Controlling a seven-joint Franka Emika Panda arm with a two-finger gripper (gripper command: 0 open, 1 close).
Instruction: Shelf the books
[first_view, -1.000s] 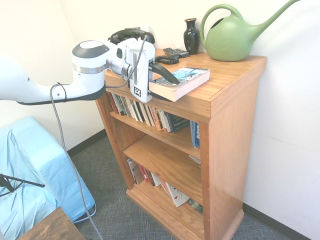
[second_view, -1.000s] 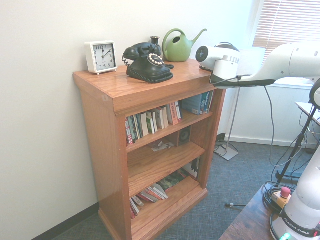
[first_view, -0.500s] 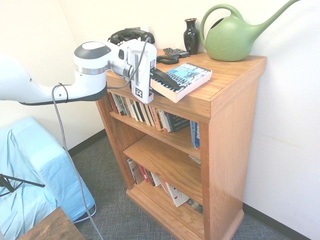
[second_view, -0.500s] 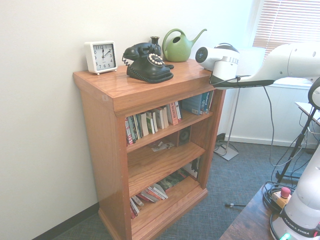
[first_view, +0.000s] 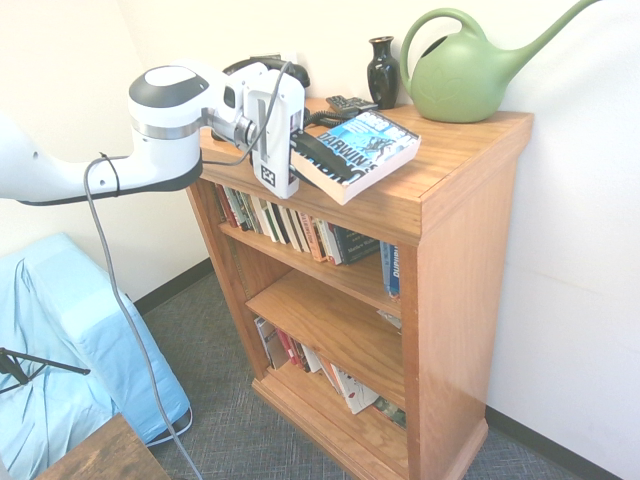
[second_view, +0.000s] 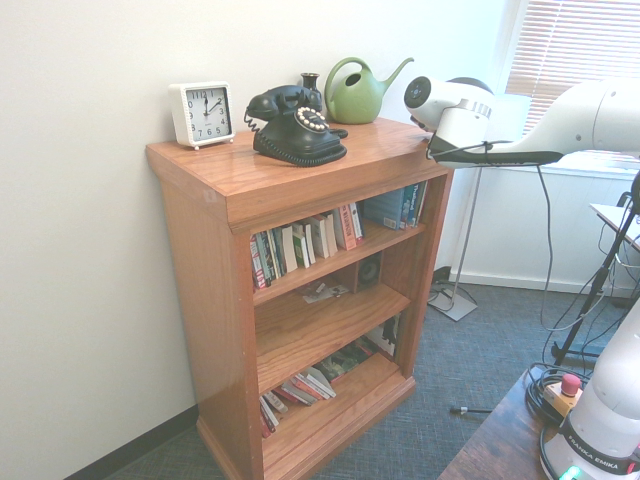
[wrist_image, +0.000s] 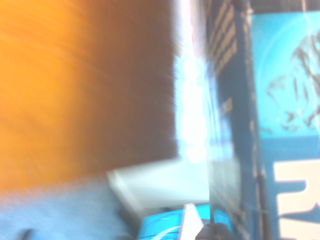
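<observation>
Clearly the end effector (first_view: 300, 150) is clenched on the near end of the book (first_view: 355, 153), a thick paperback with a blue pictured cover and cream page edges. It holds the book tilted, the gripped end raised above the front edge of the bookcase (first_view: 455, 250) top, the far end low over the wood; whether that end touches cannot be told. Behind it along the back edge stand a black telephone (second_view: 293, 125), a dark vase (first_view: 383, 71) and a green watering can (first_view: 465, 68). Rows of other books (first_view: 290, 222) fill the upper shelf below. From the wrist view the blue cover (wrist_image: 287, 130) shows blurred beside the orange wood.
</observation>
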